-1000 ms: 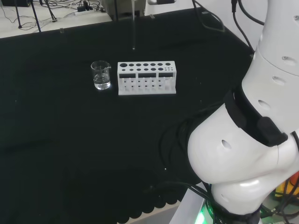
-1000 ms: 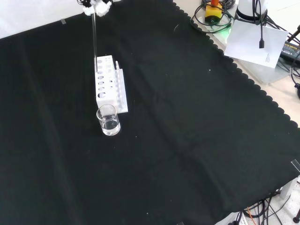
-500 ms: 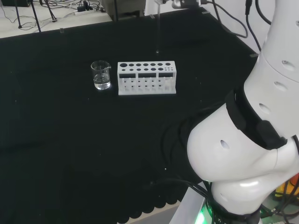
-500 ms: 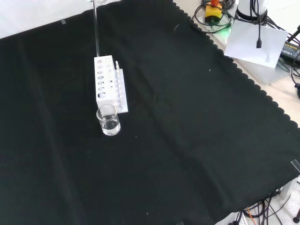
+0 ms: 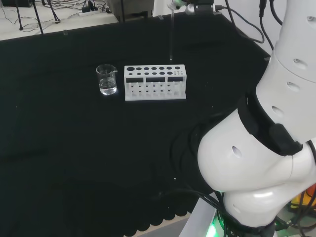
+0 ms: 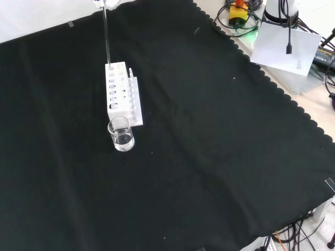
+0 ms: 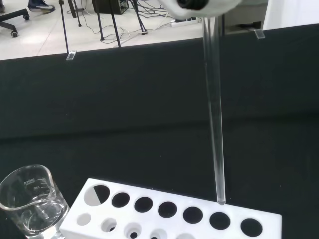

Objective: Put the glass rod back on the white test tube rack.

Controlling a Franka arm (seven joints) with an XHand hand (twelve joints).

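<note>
The hand [image 7: 199, 4] grasps the top end of the glass rod [image 7: 214, 114], which hangs upright with its lower tip just above the back row of holes in the white test tube rack [image 7: 164, 214], near the end far from the beaker [image 6: 121, 134]. The rod is thin, stiff and smooth (so probably light, slippery and easy to break). I judge that holding it at the top end is right, since the lower part must stay free to enter a hole.
</note>
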